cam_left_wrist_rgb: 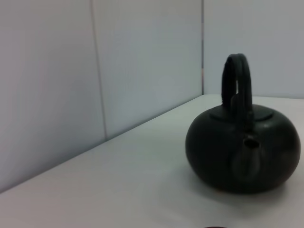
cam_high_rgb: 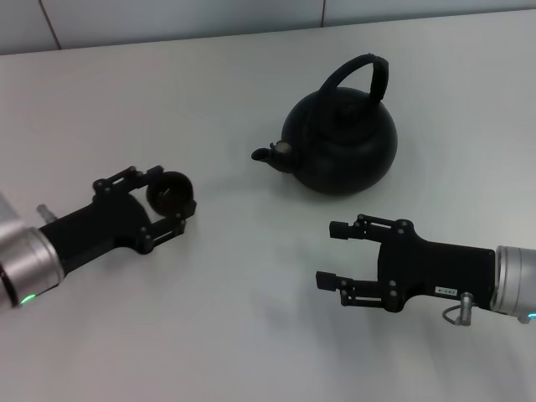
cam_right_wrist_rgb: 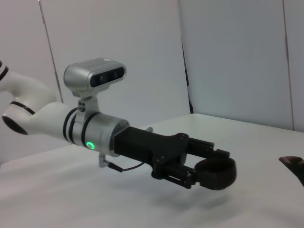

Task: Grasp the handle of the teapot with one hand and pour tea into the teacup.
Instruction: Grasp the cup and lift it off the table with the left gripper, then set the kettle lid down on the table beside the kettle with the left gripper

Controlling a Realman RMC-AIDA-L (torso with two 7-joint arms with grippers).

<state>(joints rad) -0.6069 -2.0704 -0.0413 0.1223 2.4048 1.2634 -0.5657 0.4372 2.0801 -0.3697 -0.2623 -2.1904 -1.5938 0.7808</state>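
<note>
The matte-black teapot [cam_high_rgb: 339, 142] stands at the middle-right of the white table, its stubby spout [cam_high_rgb: 264, 155] pointing toward my left side. Its arched handle [cam_high_rgb: 362, 71] rises free over the lid. The teapot also shows in the left wrist view [cam_left_wrist_rgb: 244, 156], with its handle [cam_left_wrist_rgb: 237, 80]. My left gripper [cam_high_rgb: 172, 198] is shut on the small dark teacup [cam_high_rgb: 172, 193], left of the spout and low over the table. The right wrist view shows that gripper [cam_right_wrist_rgb: 213, 171] with the teacup [cam_right_wrist_rgb: 219, 173] between its fingers. My right gripper [cam_high_rgb: 328, 253] is open and empty, in front of the teapot and apart from it.
The white table [cam_high_rgb: 251, 335] runs back to a pale panelled wall [cam_high_rgb: 167, 21]. The left arm's silver wrist with its green light [cam_right_wrist_rgb: 90, 145] reaches in from the left side.
</note>
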